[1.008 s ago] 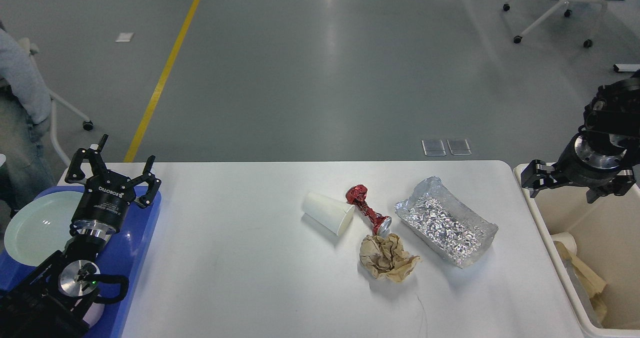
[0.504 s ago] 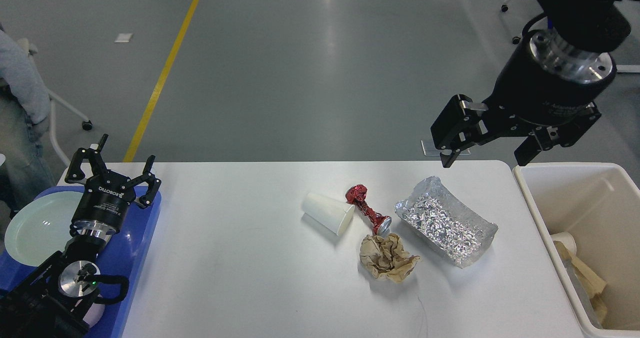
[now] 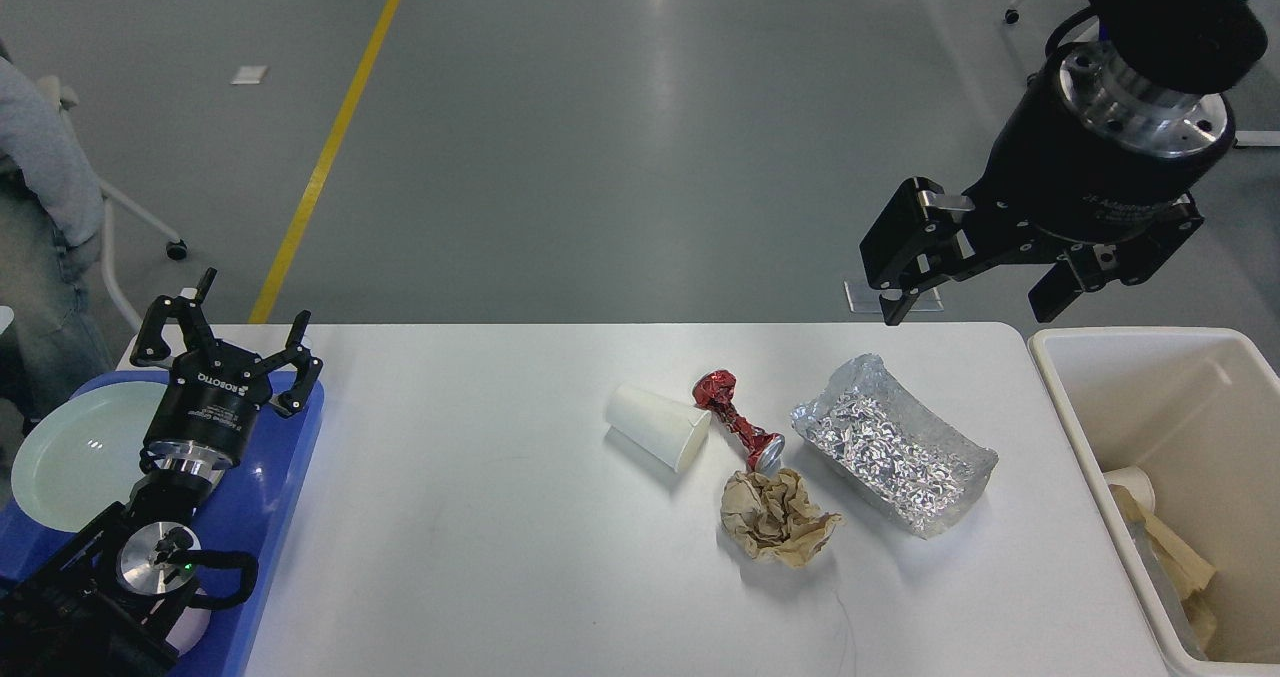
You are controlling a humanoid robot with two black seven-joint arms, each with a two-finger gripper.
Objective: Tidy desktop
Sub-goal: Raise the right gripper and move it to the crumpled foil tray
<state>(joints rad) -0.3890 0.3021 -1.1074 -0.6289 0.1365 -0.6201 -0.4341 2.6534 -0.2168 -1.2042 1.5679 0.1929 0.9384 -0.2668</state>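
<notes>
Right now your right claw [image 3: 968, 302] hangs high above the far right corner of the desktop [image 3: 480, 517], its two fingers spread wide apart and holding nothing. One black fingertip [image 3: 890, 309] points down toward the far edge of the surface, while the other sits over the far left corner of the cream bin [image 3: 1060, 397]. You can see that the white desktop fills the lower middle of the view, running from the blue tray [image 3: 270, 517] on the left to the bin on the right.

Your left claw [image 3: 232, 332] points level toward the far side over the blue tray at the left end, fingers parted and empty. A pale green plate [image 3: 60, 457] lies in the tray just beside it.

Look toward the middle right of the surface and you find four pieces of litter close together. A white paper cup [image 3: 657, 427] lies on its side, its mouth facing the crushed red can [image 3: 735, 419], which it touches or nearly touches. The crumpled brown paper [image 3: 775, 517] sits just in front of the can's silver end. The crinkled foil tray [image 3: 890, 444] rests to the right of the can, angled across the surface, open side up.

Inside the bin you can make out a white cup [image 3: 1130, 482] and some brown paper [image 3: 1175, 557] against its left wall.
</notes>
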